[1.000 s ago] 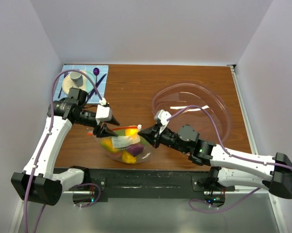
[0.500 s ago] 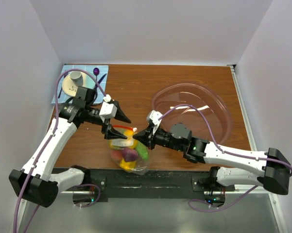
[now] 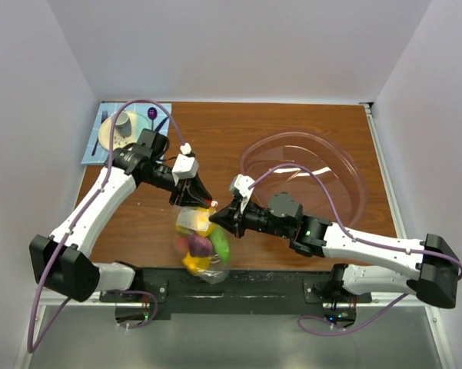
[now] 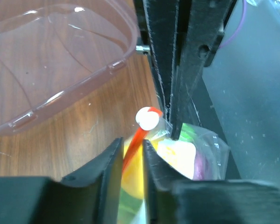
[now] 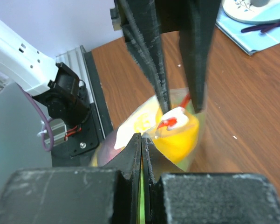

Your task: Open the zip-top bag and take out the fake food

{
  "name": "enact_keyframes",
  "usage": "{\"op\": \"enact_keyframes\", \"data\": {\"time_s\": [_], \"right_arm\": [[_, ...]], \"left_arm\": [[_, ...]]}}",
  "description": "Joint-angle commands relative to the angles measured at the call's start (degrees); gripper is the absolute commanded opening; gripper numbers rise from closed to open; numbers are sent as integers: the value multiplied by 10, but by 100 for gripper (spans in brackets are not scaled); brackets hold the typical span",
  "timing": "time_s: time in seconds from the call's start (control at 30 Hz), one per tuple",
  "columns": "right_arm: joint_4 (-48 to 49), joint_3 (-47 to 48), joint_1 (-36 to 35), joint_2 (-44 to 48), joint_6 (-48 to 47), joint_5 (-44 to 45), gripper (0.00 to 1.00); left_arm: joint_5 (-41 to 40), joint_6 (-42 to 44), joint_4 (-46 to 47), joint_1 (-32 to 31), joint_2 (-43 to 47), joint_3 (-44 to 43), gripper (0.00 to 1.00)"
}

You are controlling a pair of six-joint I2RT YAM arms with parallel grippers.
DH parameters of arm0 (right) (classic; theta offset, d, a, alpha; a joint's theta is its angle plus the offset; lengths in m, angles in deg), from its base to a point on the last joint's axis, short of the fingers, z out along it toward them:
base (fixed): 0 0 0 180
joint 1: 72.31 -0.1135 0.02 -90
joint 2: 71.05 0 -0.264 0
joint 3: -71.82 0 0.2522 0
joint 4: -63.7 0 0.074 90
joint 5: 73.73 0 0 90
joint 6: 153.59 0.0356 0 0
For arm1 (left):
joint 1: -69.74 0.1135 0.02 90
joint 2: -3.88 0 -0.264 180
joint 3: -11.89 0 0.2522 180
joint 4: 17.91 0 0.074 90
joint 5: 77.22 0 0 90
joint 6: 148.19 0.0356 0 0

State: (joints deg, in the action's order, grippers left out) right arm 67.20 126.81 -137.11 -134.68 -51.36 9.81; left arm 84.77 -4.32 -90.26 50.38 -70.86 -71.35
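The zip-top bag (image 3: 201,247) hangs between my two grippers over the table's near edge, slightly blurred. The fake food (image 3: 194,224) shows through it as yellow, green and purple pieces. My left gripper (image 3: 200,201) is closing on the orange-red zip strip (image 4: 135,142), just below its white slider (image 4: 147,117). My right gripper (image 3: 219,215) is shut on the bag's clear top edge (image 5: 151,133), right beside the left gripper. In the right wrist view the yellow piece (image 5: 184,140) sits under the slider (image 5: 176,115). My right gripper's fingers (image 4: 165,70) cross the left wrist view.
A large clear pinkish bowl (image 3: 307,165) stands at the right; its rim shows in the left wrist view (image 4: 84,79). A grey cup on a round plate (image 3: 123,127) and a purple spoon (image 3: 152,114) lie on a blue mat at the back left. A black rail (image 3: 238,280) runs along the near edge.
My left gripper has swung right and closed in on the right gripper. The bag has gone from hanging wide over the table to hanging long and narrow between them.
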Motion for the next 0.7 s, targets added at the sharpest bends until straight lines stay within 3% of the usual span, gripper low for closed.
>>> {"op": "enact_keyframes", "data": {"time_s": [0.0,0.07,0.3,0.33,0.47,0.67], "right_arm": [[-6,30,-6,25,-9,-8,0],[-12,31,-6,27,-13,-1,0],[-39,27,-5,41,-32,51,0],[-45,29,-5,41,-38,60,5],[-51,35,-5,45,-44,79,64],[-57,62,-4,19,-52,37,70]], "left_arm": [[4,135,-123,0,-28,-44,14],[-1,173,-165,-1,-34,-55,1],[-22,157,-167,-1,-14,-78,0],[-22,152,-167,0,-12,-81,0],[-20,143,-167,0,1,-90,0],[-21,132,-167,0,18,-90,0]]}}
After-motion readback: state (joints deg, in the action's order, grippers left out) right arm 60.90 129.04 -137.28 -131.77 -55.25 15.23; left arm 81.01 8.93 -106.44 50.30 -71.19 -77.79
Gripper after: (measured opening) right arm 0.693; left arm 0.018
